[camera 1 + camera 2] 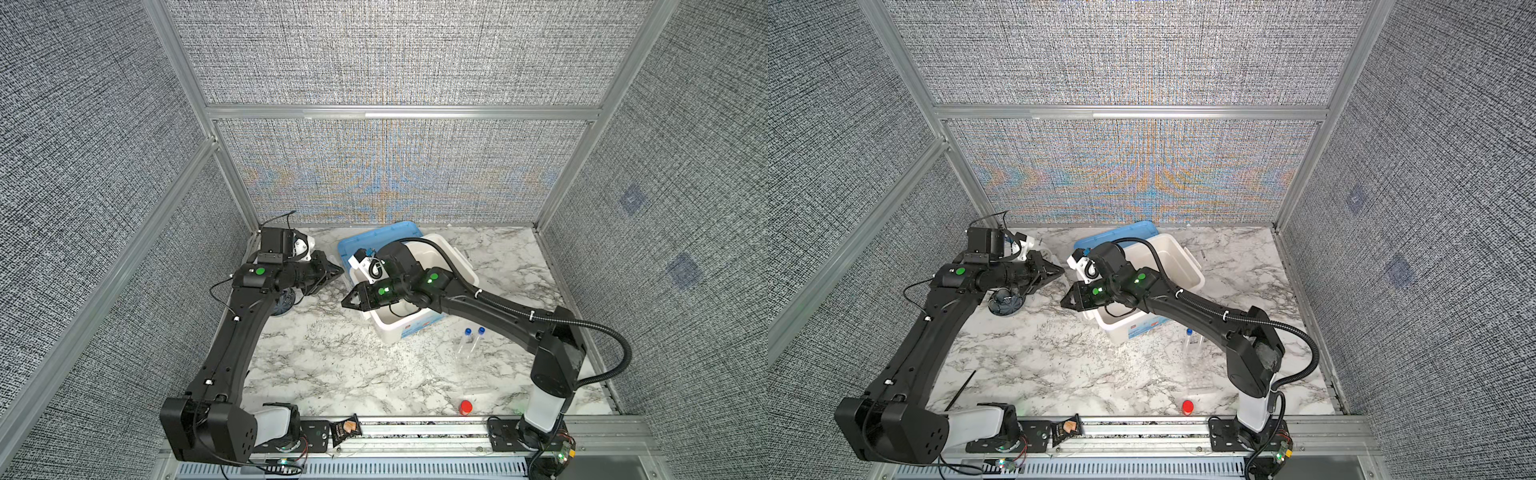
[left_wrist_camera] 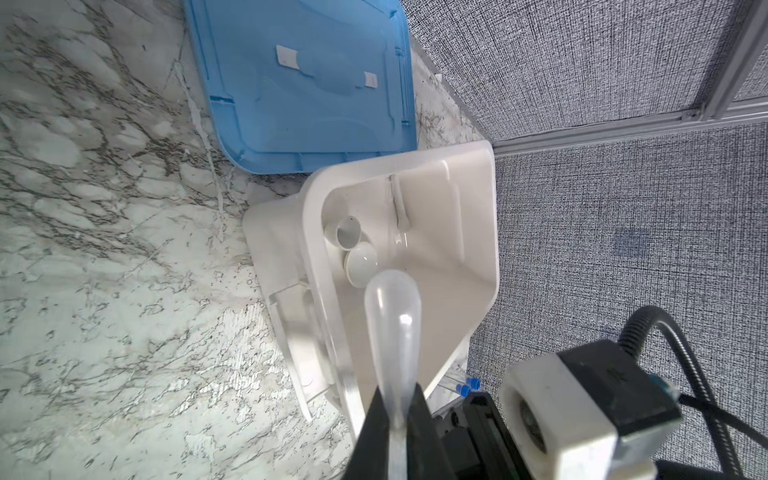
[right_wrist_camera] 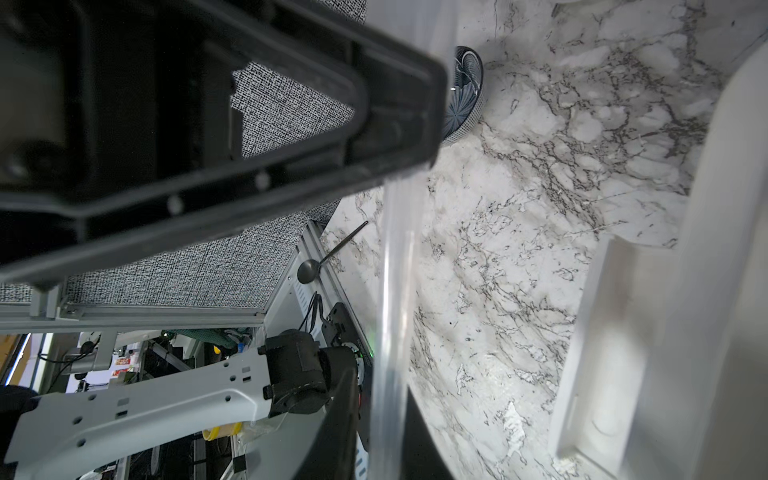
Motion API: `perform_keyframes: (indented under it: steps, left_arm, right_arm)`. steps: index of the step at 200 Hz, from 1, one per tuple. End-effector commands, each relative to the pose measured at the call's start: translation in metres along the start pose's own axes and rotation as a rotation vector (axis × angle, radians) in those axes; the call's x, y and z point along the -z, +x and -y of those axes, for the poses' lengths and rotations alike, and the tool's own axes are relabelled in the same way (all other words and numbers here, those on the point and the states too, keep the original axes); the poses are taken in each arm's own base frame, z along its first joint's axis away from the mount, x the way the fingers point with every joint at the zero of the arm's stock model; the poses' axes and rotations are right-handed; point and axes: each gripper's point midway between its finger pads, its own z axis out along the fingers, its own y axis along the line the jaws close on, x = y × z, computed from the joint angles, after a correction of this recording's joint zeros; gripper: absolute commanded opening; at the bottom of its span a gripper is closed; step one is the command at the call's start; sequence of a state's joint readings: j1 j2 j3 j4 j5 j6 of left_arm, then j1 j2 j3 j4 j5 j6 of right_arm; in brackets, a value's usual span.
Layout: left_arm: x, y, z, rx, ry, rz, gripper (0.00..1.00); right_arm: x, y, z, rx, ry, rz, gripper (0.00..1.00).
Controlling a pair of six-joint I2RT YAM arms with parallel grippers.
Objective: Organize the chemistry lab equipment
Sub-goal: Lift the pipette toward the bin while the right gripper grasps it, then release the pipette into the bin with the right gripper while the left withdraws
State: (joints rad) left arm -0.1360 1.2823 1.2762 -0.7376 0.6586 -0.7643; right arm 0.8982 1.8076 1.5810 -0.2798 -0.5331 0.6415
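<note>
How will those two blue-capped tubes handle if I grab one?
The blue-capped tubes seem to stand upright on the marble table, so a nudge likely tips them over. Slim and clear, probably light and slippery. They stand close together; gripping one may shift its neighbour.

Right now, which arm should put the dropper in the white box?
Probably right: the right gripper is closing on the dropper at the white box rim; the left gripper, holding it, sits farther off.

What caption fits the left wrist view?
Left gripper, jaws shut on a clear pipette, facing the white bin holding two dishes and a pestle; blue lid beside it.
</note>
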Motion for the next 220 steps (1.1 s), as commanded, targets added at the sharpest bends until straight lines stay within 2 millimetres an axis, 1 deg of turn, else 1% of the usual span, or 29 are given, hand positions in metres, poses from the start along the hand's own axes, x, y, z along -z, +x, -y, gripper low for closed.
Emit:
perform_keyframes:
  steps: [1,18,32,49,62,72,87,108,129,142,156,187,203,220]
  left_arm:
    - [-0.002,-0.005,0.006,-0.013,0.032,0.012,0.2]
    - [-0.004,-0.008,0.002,-0.014,0.009,0.018,0.35]
    - [-0.006,-0.012,0.001,-0.022,0.008,0.037,0.41]
    - [-0.005,-0.018,0.005,-0.049,0.012,0.055,0.46]
    - [-0.002,-0.021,0.007,-0.066,-0.002,0.056,0.47]
    - [-0.003,-0.022,0.006,-0.076,-0.012,0.058,0.47]
    - [-0.005,-0.022,-0.001,-0.08,-0.022,0.065,0.47]
    - [-0.008,-0.019,-0.009,-0.07,-0.046,0.056,0.48]
    - [-0.011,-0.016,-0.018,-0.063,-0.062,0.057,0.48]
    - [-0.014,-0.015,-0.025,-0.061,-0.073,0.059,0.48]
    - [-0.016,-0.015,-0.027,-0.062,-0.086,0.043,0.48]
    - [-0.023,-0.013,-0.036,-0.049,-0.108,0.016,0.48]
    - [-0.027,-0.013,-0.036,-0.046,-0.105,0.001,0.48]
    - [-0.027,-0.014,-0.039,-0.04,-0.122,-0.004,0.49]
  right_arm:
    - [0.005,-0.006,0.005,-0.029,-0.012,0.023,0.17]
    - [0.009,-0.005,0.018,-0.038,0.006,0.033,0.17]
    - [0.016,-0.007,0.034,-0.044,0.039,0.034,0.16]
    - [0.031,-0.014,0.052,-0.024,0.103,0.041,0.16]
    - [0.045,-0.019,0.066,0.002,0.175,0.045,0.15]
    - [0.054,-0.022,0.074,0.019,0.208,0.048,0.13]
    - [0.063,-0.025,0.084,0.022,0.231,0.053,0.0]
    - [0.074,-0.026,0.091,-0.002,0.25,0.054,0.0]
    - [0.089,-0.027,0.1,0.014,0.297,0.065,0.0]
    - [0.101,-0.027,0.111,0.024,0.349,0.074,0.0]
    - [0.115,-0.025,0.123,0.041,0.413,0.071,0.01]
    - [0.143,-0.017,0.161,0.12,0.633,0.018,0.03]
    - [0.15,-0.015,0.178,0.156,0.731,-0.016,0.03]
    - [0.149,-0.016,0.19,0.181,0.78,-0.044,0.03]
